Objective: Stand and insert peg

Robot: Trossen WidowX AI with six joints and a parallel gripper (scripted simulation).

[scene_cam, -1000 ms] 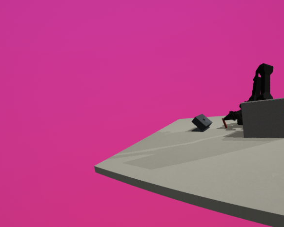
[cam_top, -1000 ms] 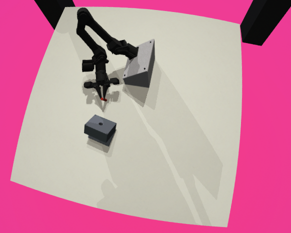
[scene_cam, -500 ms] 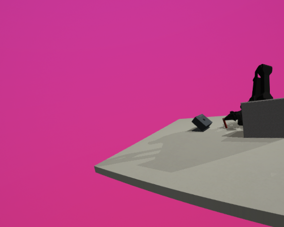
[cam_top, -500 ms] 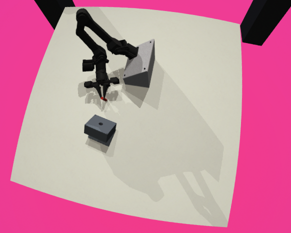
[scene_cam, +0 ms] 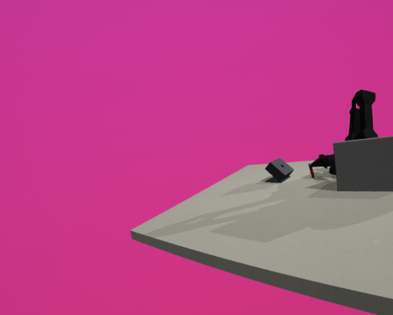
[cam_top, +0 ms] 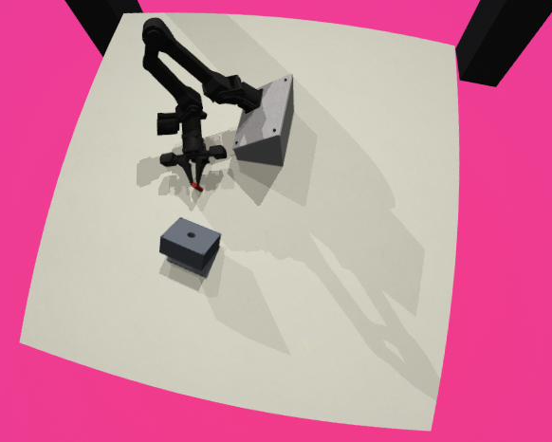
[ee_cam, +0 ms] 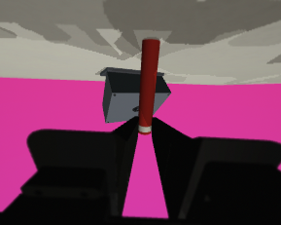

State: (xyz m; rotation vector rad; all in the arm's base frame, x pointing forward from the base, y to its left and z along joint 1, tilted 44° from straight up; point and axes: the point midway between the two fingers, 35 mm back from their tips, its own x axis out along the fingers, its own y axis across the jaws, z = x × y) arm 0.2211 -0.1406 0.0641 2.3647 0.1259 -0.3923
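My gripper (cam_top: 195,184) (scene_cam: 311,165) (ee_cam: 145,121) is shut on the red peg (cam_top: 199,188) (scene_cam: 312,172) (ee_cam: 150,79), close to its white band (ee_cam: 144,130). The peg hangs from the fingertips with its plain end toward the table and leans a little from upright in the exterior view. Whether the plain end touches the table I cannot tell. The blue-grey sloped panel (cam_top: 178,230) (scene_cam: 275,172) (ee_cam: 118,103) stands in front of the gripper, apart from the peg. Its single hole (cam_top: 191,234) (scene_cam: 282,166) is dark and empty; in the wrist view the peg passes close beside it.
A larger grey wedge-shaped block (cam_top: 272,106) (scene_cam: 366,164) stands at the arm's base, beside the forearm and gripper. The arm (cam_top: 181,52) (scene_cam: 367,116) folds high above the table (cam_top: 124,332) (scene_cam: 223,243). Broad shadows cross the table top.
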